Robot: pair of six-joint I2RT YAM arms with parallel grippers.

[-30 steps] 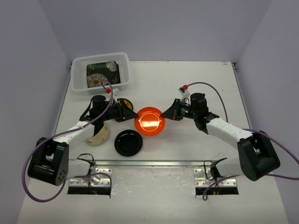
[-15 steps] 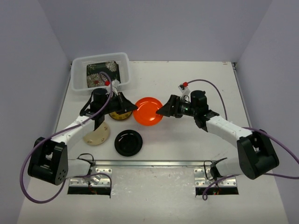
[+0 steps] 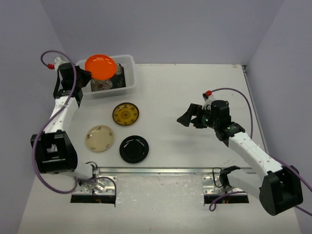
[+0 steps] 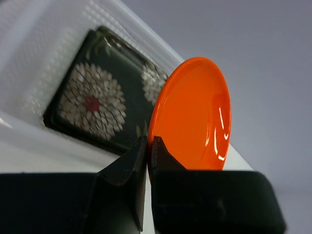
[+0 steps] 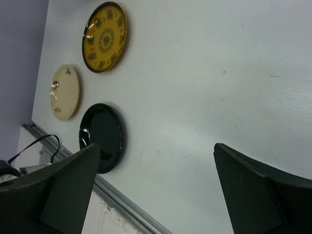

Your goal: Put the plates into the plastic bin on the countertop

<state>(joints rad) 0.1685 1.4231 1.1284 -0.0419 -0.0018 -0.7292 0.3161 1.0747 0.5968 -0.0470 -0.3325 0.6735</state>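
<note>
Jaws of the left gripper point(image 4: 147, 146) are clamped together on the rim of the round glossy orange plate point(image 3: 101, 65), which hangs tilted above the white slotted plastic bin point(image 3: 127, 59) at about 10 o'clock on the white matte desk point(image 3: 195, 83). It has not been let go, so I judge this plate nearly delivered rather than delivered.

Inside the bin lies a square black plate with white flowers point(image 4: 92, 105), flat on the floor. Whether others lie beneath it cannot be told.

Three plates are left on the desk. At 5 o'clock from the bin is the round yellow-patterned plate point(image 3: 126, 113). At 7 o'clock from that one sits the round cream plate point(image 3: 99, 138), and at 6 o'clock from it the round black plate point(image 3: 134, 148), close to the metal rail point(image 3: 161, 170) at the near edge. None touches another.

Only the bin's near wall and rolled rim stand between these three and the inside, so each would have to be lifted over.

At 3 o'clock, well apart from every plate, the right gripper point(image 3: 186, 117) hovers with its jaws spread wide, holding nothing.
</note>
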